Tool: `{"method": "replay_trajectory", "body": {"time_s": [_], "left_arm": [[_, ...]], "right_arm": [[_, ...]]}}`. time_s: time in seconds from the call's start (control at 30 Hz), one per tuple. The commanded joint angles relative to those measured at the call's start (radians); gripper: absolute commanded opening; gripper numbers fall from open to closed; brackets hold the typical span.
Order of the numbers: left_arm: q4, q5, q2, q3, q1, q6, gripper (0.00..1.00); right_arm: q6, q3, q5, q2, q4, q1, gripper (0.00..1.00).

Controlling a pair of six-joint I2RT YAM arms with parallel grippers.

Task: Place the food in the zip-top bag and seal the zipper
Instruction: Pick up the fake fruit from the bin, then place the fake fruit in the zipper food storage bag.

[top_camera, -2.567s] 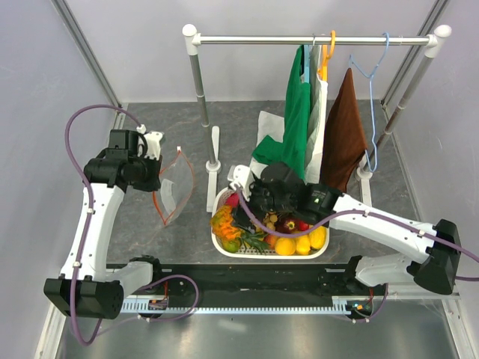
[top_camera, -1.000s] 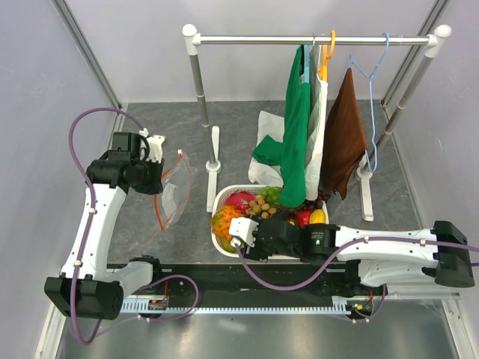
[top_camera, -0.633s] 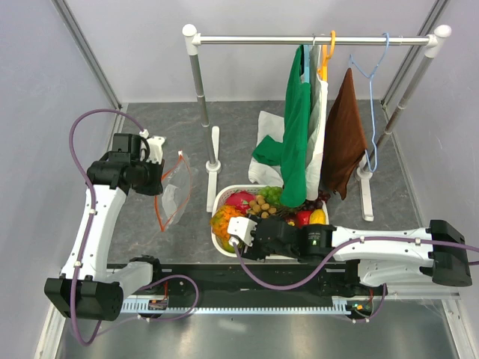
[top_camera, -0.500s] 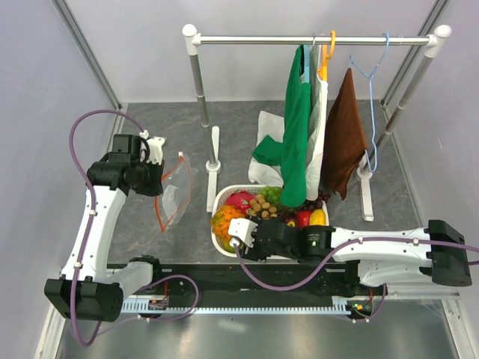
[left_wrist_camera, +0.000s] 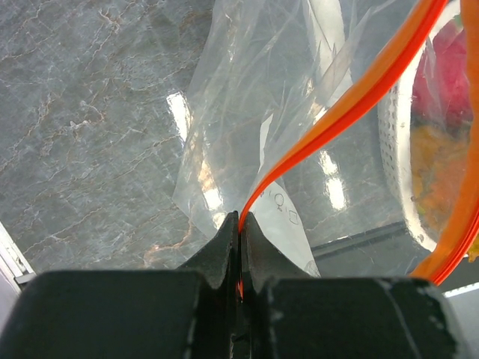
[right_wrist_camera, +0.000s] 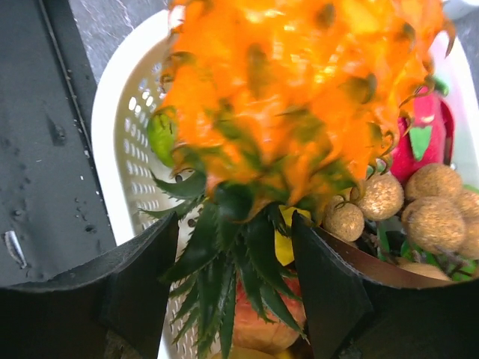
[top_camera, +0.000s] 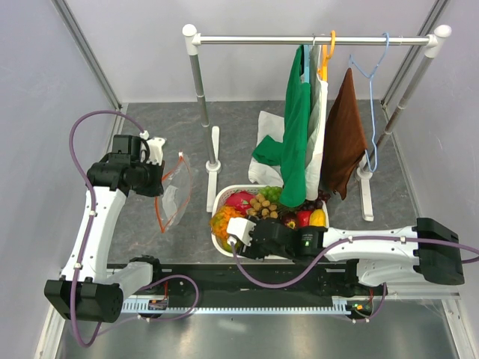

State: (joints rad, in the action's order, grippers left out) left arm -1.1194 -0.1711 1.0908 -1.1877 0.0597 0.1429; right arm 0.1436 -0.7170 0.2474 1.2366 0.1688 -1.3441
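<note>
Left end effector (left_wrist_camera: pixel 239 228) is pinched tight on the thin orange-red zipper strip (left_wrist_camera: pixel 352 105) of the clear floppy zip-top bag (left_wrist_camera: pixel 247 112), held over the grey marbled bench (left_wrist_camera: pixel 90 112), left of the white slotted basket (right_wrist_camera: pixel 123 142). Right end effector (right_wrist_camera: pixel 233 254) straddles the green crown of the orange toy pineapple (right_wrist_camera: pixel 292 82) (clamped or only around it, cannot tell), over the basket.

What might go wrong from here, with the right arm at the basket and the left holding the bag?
1. The right gripper straddles only the leafy crown of the pineapple, jaws open; closing there may slip off the leaves.
2. The left gripper pinches the zip-top bag at one spot on the zipper, so the floppy mouth may sag too narrow.
3. The pineapple lies among other fruit in the basket; lifting may drag pieces out.
</note>
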Motion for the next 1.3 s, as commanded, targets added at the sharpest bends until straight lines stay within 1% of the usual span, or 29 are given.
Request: {"method": "replay_trajectory", "body": {"time_s": [0.0, 0.1, 0.13, 0.2, 0.23, 0.3, 0.33, 0.4, 0.53, 0.83, 1.0, 1.1, 1.13, 1.17, 1.27], "left_arm": [[0.029, -0.03, -0.014, 0.008, 0.003, -0.006, 0.02], [0.029, -0.033, -0.012, 0.01, 0.003, -0.005, 0.02], [0.03, -0.031, -0.012, 0.011, 0.003, -0.005, 0.02], [0.033, -0.033, -0.014, 0.011, 0.003, -0.005, 0.02], [0.032, -0.033, -0.012, 0.011, 0.003, -0.005, 0.02], [0.032, -0.033, -0.014, 0.011, 0.003, -0.005, 0.02], [0.032, -0.033, -0.012, 0.011, 0.003, -0.005, 0.02], [0.032, -0.03, -0.015, 0.011, 0.003, -0.006, 0.02], [0.032, -0.03, -0.017, 0.01, 0.003, -0.006, 0.02], [0.032, -0.028, -0.02, 0.01, 0.003, -0.006, 0.02], [0.043, -0.028, -0.029, 0.017, 0.003, -0.003, 0.02], [0.062, -0.015, -0.038, 0.02, 0.005, 0.007, 0.02], [0.067, -0.01, -0.039, 0.019, 0.005, 0.011, 0.02], [0.072, -0.007, -0.039, 0.017, 0.006, 0.014, 0.02], [0.072, -0.013, -0.037, 0.016, 0.014, 0.02, 0.02]], "right_arm": [[-0.048, 0.022, 0.01, 0.014, -0.035, 0.022, 0.68], [-0.062, 0.027, 0.004, 0.014, -0.032, 0.037, 0.63], [-0.074, 0.025, 0.004, 0.011, -0.031, 0.043, 0.55], [-0.081, 0.019, -0.002, 0.004, -0.026, 0.048, 0.45], [-0.088, 0.014, -0.002, 0.0, -0.022, 0.051, 0.36], [-0.093, -0.002, -0.008, -0.003, -0.008, 0.051, 0.26], [-0.102, -0.01, -0.011, -0.006, 0.006, 0.053, 0.13], [-0.107, -0.041, -0.031, -0.012, 0.023, 0.053, 0.0], [-0.128, -0.087, -0.034, -0.029, 0.069, 0.053, 0.0], [-0.18, -0.17, -0.069, -0.103, 0.115, 0.051, 0.0], [-0.223, -0.26, -0.177, -0.12, 0.138, 0.056, 0.0], [-0.249, -0.366, -0.24, -0.086, 0.156, 0.057, 0.0], [-0.259, -0.386, -0.246, -0.077, 0.161, 0.057, 0.0], [-0.263, -0.403, -0.288, -0.068, 0.163, 0.057, 0.0], [-0.277, -0.453, -0.322, -0.04, 0.163, 0.057, 0.0]]}}
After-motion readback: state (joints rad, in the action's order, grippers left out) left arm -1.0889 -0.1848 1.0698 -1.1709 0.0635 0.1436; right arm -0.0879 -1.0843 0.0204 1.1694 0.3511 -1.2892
